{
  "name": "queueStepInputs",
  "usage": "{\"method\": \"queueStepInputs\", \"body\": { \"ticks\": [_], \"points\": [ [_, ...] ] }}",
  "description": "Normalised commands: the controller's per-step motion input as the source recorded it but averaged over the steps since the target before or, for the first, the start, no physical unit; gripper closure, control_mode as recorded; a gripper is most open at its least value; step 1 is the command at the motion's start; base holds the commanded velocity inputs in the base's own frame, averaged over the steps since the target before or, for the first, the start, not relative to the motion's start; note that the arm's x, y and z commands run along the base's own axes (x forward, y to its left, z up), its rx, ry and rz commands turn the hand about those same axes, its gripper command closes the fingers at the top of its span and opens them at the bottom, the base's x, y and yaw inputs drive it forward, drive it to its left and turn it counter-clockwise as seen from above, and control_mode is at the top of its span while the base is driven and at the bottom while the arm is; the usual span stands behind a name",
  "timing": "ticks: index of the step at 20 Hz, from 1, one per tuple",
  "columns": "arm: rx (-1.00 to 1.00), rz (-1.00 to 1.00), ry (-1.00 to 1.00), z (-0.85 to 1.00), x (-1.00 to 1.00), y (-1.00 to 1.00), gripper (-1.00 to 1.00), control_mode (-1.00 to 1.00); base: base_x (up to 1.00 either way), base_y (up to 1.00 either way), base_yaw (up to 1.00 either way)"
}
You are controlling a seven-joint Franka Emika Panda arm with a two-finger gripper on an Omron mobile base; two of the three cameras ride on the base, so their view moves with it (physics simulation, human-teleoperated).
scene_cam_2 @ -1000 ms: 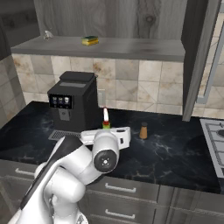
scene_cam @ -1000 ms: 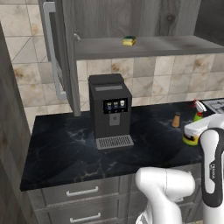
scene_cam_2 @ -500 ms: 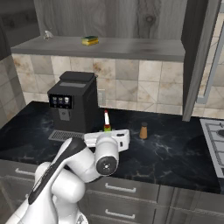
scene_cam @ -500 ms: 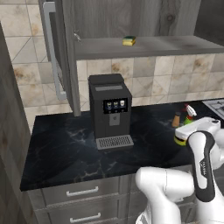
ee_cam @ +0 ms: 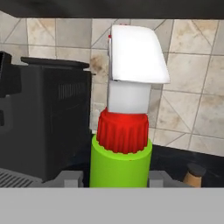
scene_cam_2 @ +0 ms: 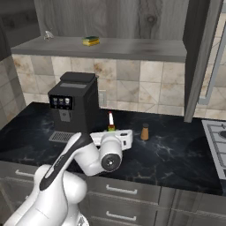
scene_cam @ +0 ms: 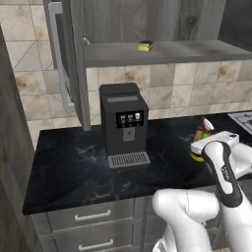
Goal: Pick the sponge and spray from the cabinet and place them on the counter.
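The spray stands upright between my two fingers, its green neck, red collar and white nozzle close in the hand view. My gripper is shut on the spray. From the base, the spray rises above my white hand, low over the black counter, right of the coffee machine. Its nozzle pokes up behind my gripper; I cannot tell whether its base touches the counter. The yellow-green sponge lies on the shelf of the open cabinet.
A black coffee machine stands at the back of the counter, left of the spray. A small orange-brown shaker sits just right of my hand. A stove edge lies far right. Cabinet doors hang open on both sides.
My hand has shifted slightly across the counter with the spray still held, and my forearm has swung with it. The sponge has not moved.
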Motion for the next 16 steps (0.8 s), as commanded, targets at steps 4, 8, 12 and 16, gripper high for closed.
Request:
{"method": "queueStepInputs", "body": {
  "ticks": [4, 8, 12, 16],
  "points": [
    [0.0, 0.0, 0.02, -0.33, 0.43, 0.0, 1.0, -1.0, 0.0, 0.0, 0.0],
    [0.0, 0.0, 0.0, -0.38, 0.33, 0.0, 1.0, -1.0, 0.0, 0.0, 0.0],
    [0.0, 0.0, 0.0, -0.35, 0.34, 0.0, 1.0, -1.0, 0.0, 0.0, 0.0],
    [0.0, 0.0, 0.0, -0.27, 0.33, 0.0, 1.0, -1.0, 0.0, 0.0, 0.0]
  ]
}}
